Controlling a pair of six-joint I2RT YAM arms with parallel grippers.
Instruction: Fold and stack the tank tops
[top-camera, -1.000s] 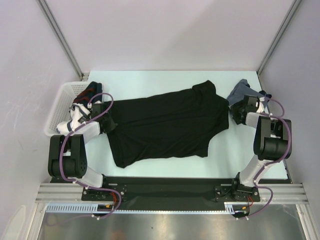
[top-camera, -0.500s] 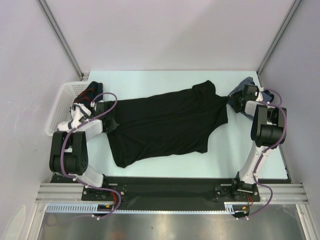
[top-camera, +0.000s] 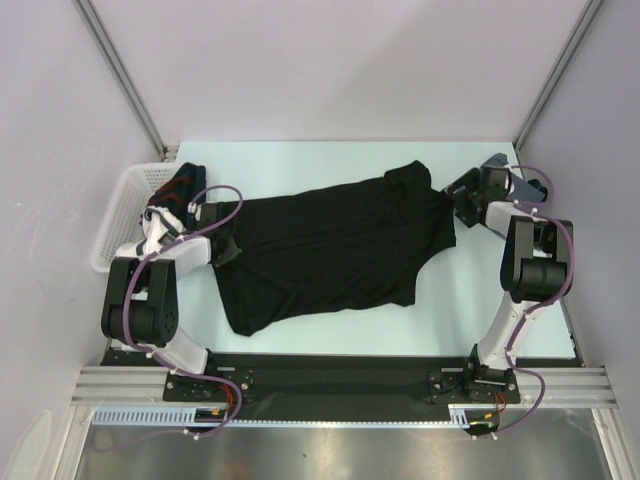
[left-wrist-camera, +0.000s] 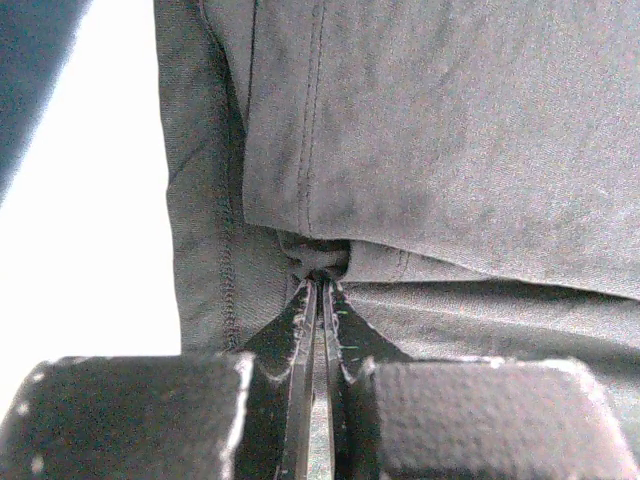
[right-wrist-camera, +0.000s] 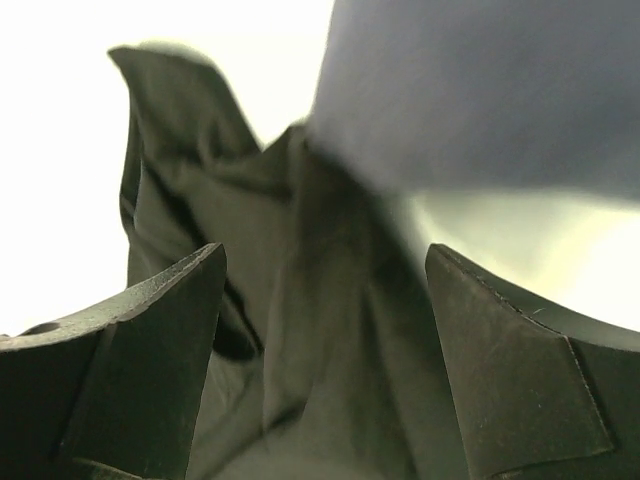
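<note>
The black tank top (top-camera: 330, 245) lies spread flat across the middle of the table. My left gripper (top-camera: 222, 238) is shut on a fold at its left edge; the left wrist view shows the jaws (left-wrist-camera: 320, 285) pinching black cloth (left-wrist-camera: 450, 130). My right gripper (top-camera: 463, 196) is open at the top's right edge, with black cloth (right-wrist-camera: 320, 400) lying between its fingers (right-wrist-camera: 150, 350). The blue-grey tank top (top-camera: 497, 163) is bunched at the far right corner, mostly hidden behind the right arm. It shows blurred in the right wrist view (right-wrist-camera: 480, 90).
A white basket (top-camera: 118, 205) stands at the table's left edge, holding dark and red clothes (top-camera: 172, 192). Metal frame posts rise at the back left and back right corners. The table's right edge lies close to the right arm.
My right gripper has moved away from me and slightly left, from beside the blue-grey top to the black top's right edge. My left gripper has shifted a little right, still holding the cloth.
</note>
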